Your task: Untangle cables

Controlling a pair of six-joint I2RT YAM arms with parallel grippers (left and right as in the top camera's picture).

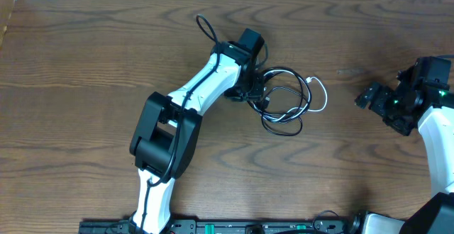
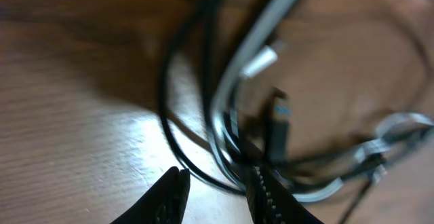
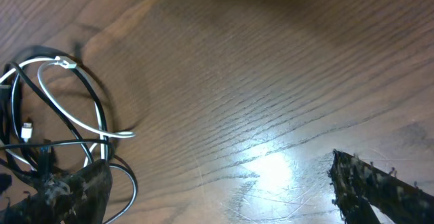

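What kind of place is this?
Probably a robot lab or workshop: a left arm and a right arm stand at a plain wooden table, with a tangle of cables lying on it.

Left arm (image 1: pixel 206 81) white-shelled with black joints, right arm (image 1: pixel 433 127) alike, green lights (image 1: pixel 392 105), black jaws

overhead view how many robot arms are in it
2. The left arm stretches from the near edge to the cables mid-table; the right arm stands at the right edge, apart from them. None looks hidden.
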